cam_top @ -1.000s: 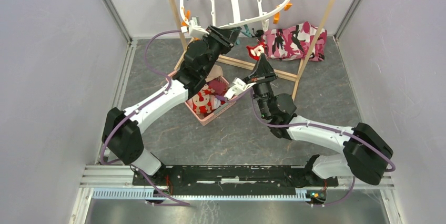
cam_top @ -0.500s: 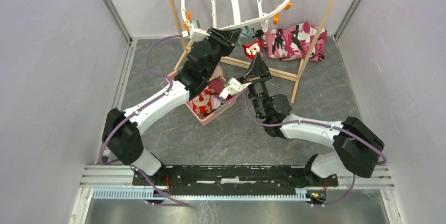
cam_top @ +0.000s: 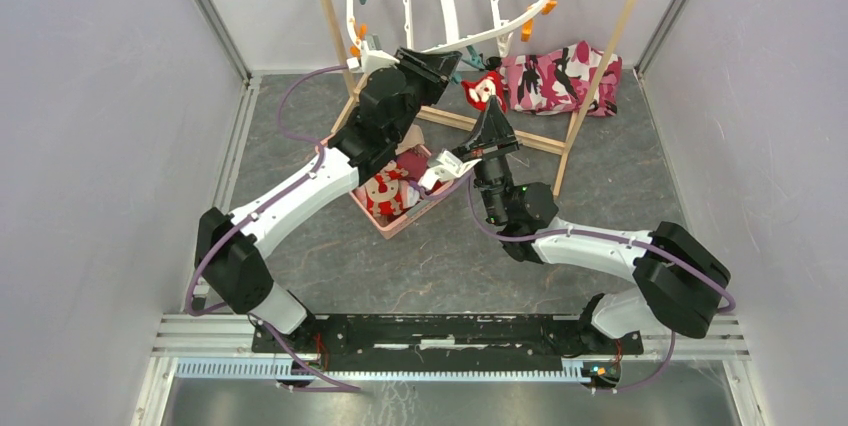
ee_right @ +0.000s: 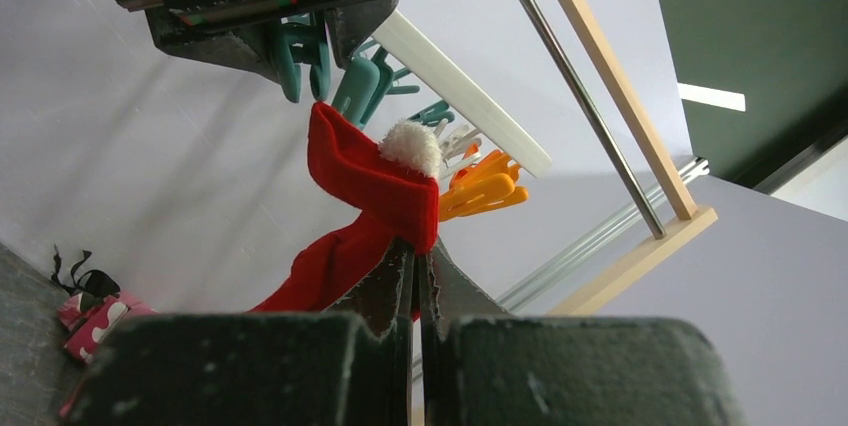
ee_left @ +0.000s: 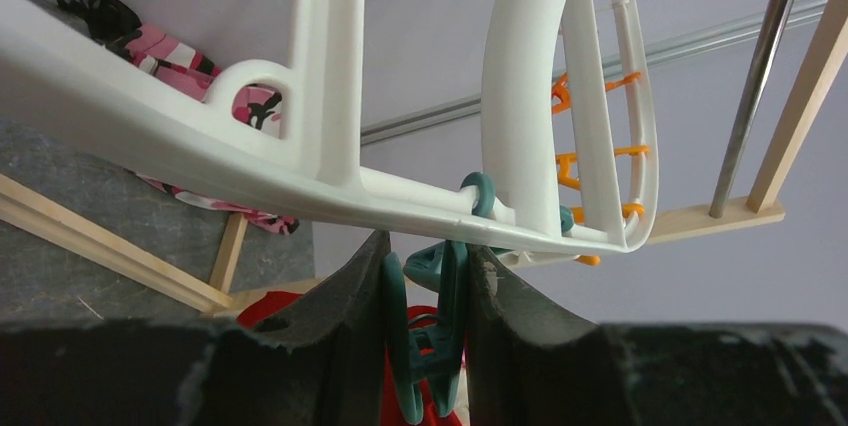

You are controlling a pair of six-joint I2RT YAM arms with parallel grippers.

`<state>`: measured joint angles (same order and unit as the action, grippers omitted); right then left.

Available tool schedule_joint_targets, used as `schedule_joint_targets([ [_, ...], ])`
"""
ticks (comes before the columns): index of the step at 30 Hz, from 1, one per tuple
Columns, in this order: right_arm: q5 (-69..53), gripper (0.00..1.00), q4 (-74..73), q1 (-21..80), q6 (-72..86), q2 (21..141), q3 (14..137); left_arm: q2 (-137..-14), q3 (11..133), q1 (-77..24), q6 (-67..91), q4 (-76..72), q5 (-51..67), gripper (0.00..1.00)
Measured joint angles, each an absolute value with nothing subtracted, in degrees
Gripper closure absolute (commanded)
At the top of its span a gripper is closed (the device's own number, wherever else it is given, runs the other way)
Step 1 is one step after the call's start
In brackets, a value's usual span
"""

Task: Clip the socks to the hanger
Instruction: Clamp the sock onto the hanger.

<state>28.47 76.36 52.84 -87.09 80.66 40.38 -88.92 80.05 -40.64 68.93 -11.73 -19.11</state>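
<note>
The white oval hanger (cam_top: 440, 6) hangs from the wooden rack, with orange and teal pegs along its rim. My left gripper (cam_top: 447, 64) is shut on a teal peg (ee_left: 430, 326) under the hanger rim (ee_left: 250, 161), squeezing its handles. My right gripper (cam_top: 489, 118) is shut on a red sock with a white pom-pom (ee_right: 375, 181) and holds it up just below the left gripper (ee_right: 300, 36) and the teal peg (ee_right: 300, 56). The sock also shows in the top view (cam_top: 483, 90). More socks lie in the pink basket (cam_top: 425, 208).
The light wooden rack's legs (cam_top: 590, 76) and floor bar (cam_top: 530, 138) stand around the hanger. A pink, black and white patterned cloth (cam_top: 560, 76) lies on the floor at the back right. Grey walls close both sides.
My right gripper has lifted the red sock up and back toward the hanger's front rim, close under the left gripper. The left gripper stayed in place at the peg.
</note>
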Motion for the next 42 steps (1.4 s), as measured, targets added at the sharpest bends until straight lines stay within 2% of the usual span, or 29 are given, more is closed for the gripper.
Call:
schedule_joint_targets([
  [21,27.00,1.00,79.33,53.63,-88.90,82.13,40.38,-88.92,81.87,-40.40,76.90,-6.57,-18.68,0.94],
  [42,26.37,1.00,79.70,53.63,-89.19,85.01,43.16,-88.92,81.36,-39.66,77.32,-7.01,-17.43,0.94],
])
